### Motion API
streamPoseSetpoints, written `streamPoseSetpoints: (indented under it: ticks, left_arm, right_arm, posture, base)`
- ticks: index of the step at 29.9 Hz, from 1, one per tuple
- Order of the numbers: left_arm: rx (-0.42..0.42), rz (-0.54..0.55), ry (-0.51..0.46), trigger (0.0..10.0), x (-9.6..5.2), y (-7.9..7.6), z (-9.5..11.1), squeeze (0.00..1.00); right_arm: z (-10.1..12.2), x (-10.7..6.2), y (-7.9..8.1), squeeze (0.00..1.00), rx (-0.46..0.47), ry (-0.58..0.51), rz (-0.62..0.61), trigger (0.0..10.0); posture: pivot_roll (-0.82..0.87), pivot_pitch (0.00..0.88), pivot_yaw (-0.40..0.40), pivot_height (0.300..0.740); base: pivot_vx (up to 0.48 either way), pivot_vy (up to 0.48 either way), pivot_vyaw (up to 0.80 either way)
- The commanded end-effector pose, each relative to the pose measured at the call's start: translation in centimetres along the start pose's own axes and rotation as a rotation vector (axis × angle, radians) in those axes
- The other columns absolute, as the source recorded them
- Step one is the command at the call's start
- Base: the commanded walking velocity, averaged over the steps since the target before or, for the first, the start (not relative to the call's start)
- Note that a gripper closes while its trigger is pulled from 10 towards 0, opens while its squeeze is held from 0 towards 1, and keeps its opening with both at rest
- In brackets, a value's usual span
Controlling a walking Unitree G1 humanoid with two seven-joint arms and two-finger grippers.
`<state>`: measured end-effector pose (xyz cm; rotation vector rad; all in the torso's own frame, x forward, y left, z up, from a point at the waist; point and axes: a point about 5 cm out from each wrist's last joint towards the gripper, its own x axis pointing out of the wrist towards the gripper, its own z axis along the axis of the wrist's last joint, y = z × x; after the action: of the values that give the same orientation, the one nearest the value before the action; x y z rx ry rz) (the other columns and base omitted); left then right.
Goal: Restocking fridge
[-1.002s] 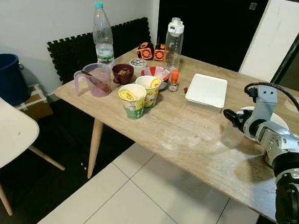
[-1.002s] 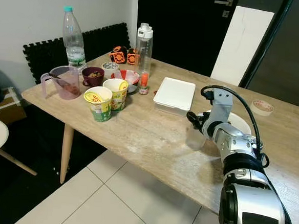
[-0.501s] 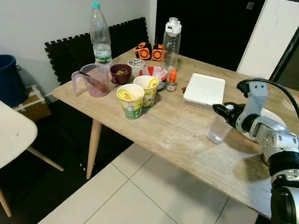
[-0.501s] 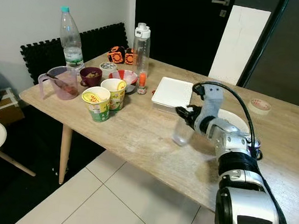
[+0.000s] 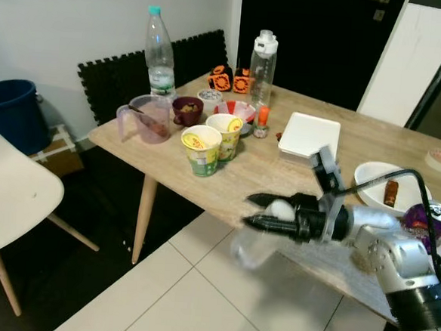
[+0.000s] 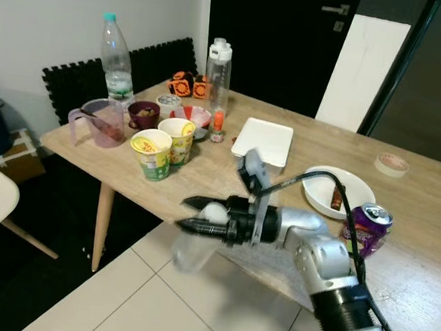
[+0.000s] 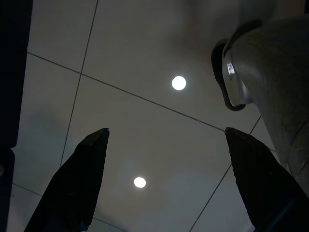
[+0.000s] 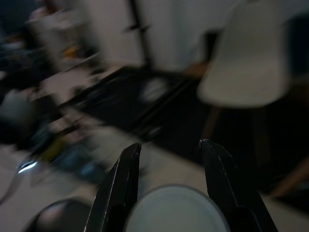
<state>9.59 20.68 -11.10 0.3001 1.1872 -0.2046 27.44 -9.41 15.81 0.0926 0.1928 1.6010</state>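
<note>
Right eye view has my right gripper (image 6: 191, 213) past the table (image 6: 227, 183) edge at 6 o'clock, fingers pinching a clear plastic bottle's (image 6: 194, 243) cap. Light, thin and slippery, I judge; grip the cap gently. My left gripper (image 7: 164, 183) hangs wide open, empty.

The right gripper (image 5: 257, 210), which a second ago held the clear bottle (image 5: 251, 246) upright on the table (image 5: 280, 177) near the white container (image 5: 308, 134), now carries it blurred past the table's front edge.
</note>
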Motion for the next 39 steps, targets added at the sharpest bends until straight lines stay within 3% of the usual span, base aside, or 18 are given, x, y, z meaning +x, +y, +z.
streamPoseSetpoints:
  ticks: [1, 2, 4, 6, 7, 10, 12, 15, 17, 18, 21, 22, 24, 29, 30, 31, 34, 39]
  left_arm:
    - [0.004, -0.027, 0.008, 10.0, 0.1, -0.9, -0.1, 0.0]
    - [0.004, -0.027, 0.008, 10.0, 0.1, -0.9, -0.1, 0.0]
    - [0.004, -0.029, 0.006, 10.0, 0.1, -1.0, 0.0, 0.0]
    - [0.004, -0.029, 0.006, 10.0, 0.1, -1.0, 0.0, 0.0]
    - [0.004, -0.03, 0.005, 10.0, 0.1, -1.0, 0.0, 0.0]
    - [0.005, -0.031, 0.004, 10.0, 0.1, -1.0, 0.1, 0.0]
    - [0.004, -0.032, 0.002, 10.0, 0.1, -1.0, 0.2, 0.0]
    - [0.003, -0.034, 0.002, 10.0, 0.2, -1.0, 0.2, 0.0]
    - [0.003, -0.034, 0.002, 10.0, 0.2, -1.0, 0.2, 0.0]
    - [0.003, -0.034, 0.002, 10.0, 0.2, -1.0, 0.2, 0.0]
    - [0.001, -0.038, 0.002, 10.0, 0.2, -1.2, 0.3, 0.0]
    - [0.001, -0.038, 0.002, 10.0, 0.2, -1.2, 0.3, 0.0]
    - [0.004, -0.042, 0.003, 10.0, 0.2, -1.3, 0.3, 0.0]
    - [0.006, -0.047, 0.002, 10.0, 0.2, -1.4, 0.4, 0.0]
    - [0.005, -0.051, 0.001, 10.0, 0.2, -1.4, 0.5, 0.0]
    - [0.005, -0.051, 0.001, 10.0, 0.2, -1.4, 0.5, 0.0]
    - [-0.002, -0.069, -0.005, 10.0, 0.3, -1.6, 0.7, 0.0]
    - [-0.004, -0.071, -0.005, 10.0, 0.3, -1.6, 0.8, 0.0]
  right_arm:
    - [-1.1, 1.3, 0.5, 0.0, -0.001, 0.063, 0.03, 0.0]
    - [-1.1, 1.3, 0.5, 0.0, -0.001, 0.063, 0.03, 0.0]
    - [-5.2, 2.8, 0.5, 0.0, 0.031, 0.198, -0.068, 0.0]
    - [-5.2, 2.8, 0.5, 0.0, 0.031, 0.198, -0.068, 0.0]
    - [-7.9, 3.2, 0.1, 0.0, 0.042, 0.305, -0.157, 0.0]
    - [-10.6, 3.0, 0.0, 0.0, 0.037, 0.42, -0.232, 0.0]
    - [-15.0, 1.4, 0.1, 0.0, 0.017, 0.643, -0.348, 0.0]
    - [-18.9, -1.5, 0.7, 0.0, -0.048, 0.909, -0.443, 0.0]
    - [-18.9, -1.5, 0.7, 0.0, -0.048, 0.909, -0.443, 0.0]
    - [-19.6, -2.4, 0.9, 0.0, -0.063, 0.964, -0.473, 0.0]
    - [-22.4, -6.8, 1.9, 0.0, 0.064, 1.053, -0.76, 0.0]
    - [-22.4, -6.8, 1.9, 0.0, 0.064, 1.053, -0.76, 0.0]
    - [-24.1, -9.3, 3.6, 0.0, 0.125, 1.124, -0.875, 0.0]
    - [-26.0, -11.0, 6.2, 0.0, 0.279, 1.136, -1.003, 0.0]
    - [-26.9, -11.6, 7.5, 0.0, 0.363, 1.131, -1.061, 10.0]
    - [-26.9, -11.6, 7.5, 0.0, 0.363, 1.131, -1.061, 10.0]
    - [-28.4, -13.8, 10.5, 0.0, 0.555, 1.122, -1.258, 10.0]
    - [-28.7, -15.2, 12.0, 0.0, 0.657, 1.092, -1.382, 10.0]
  posture:
    - [-0.08, 0.0, -0.022, 0.74]
    - [-0.08, 0.0, -0.022, 0.74]
    - [-0.08, 0.0, -0.022, 0.74]
    - [-0.08, 0.0, -0.022, 0.74]
    - [-0.08, 0.0, -0.018, 0.74]
    - [-0.08, 0.0, -0.018, 0.74]
    - [-0.08, 0.0, -0.019, 0.74]
    - [-0.08, 0.0, -0.019, 0.74]
    - [-0.08, 0.0, -0.019, 0.74]
    - [-0.08, 0.0, -0.019, 0.74]
    - [-0.08, 0.0, -0.022, 0.74]
    - [-0.08, 0.0, -0.022, 0.74]
    - [-0.08, 0.0, -0.019, 0.74]
    - [-0.08, 0.0, -0.018, 0.74]
    - [-0.08, 0.0, -0.018, 0.74]
    - [-0.08, 0.0, -0.018, 0.74]
    - [-0.08, 0.0, -0.015, 0.74]
    - [-0.07, 0.0, -0.006, 0.74]
  base:
    - [0.0, 0.0, 0.0]
    - [0.0, 0.0, 0.0]
    - [0.0, 0.0, 0.0]
    - [0.0, 0.0, 0.0]
    - [0.0, 0.0, 0.0]
    - [0.0, 0.0, 0.0]
    - [0.0, 0.0, 0.0]
    - [0.0, 0.0, 0.0]
    - [0.0, 0.0, 0.0]
    - [0.0, 0.0, 0.0]
    - [0.0, 0.0, 0.0]
    - [0.0, 0.0, 0.0]
    - [0.0, 0.0, 0.0]
    - [0.0, 0.0, 0.0]
    - [0.0, 0.0, 0.0]
    - [0.0, 0.0, 0.0]
    - [0.0, 0.0, 0.0]
    - [0.0, 0.0, 0.0]
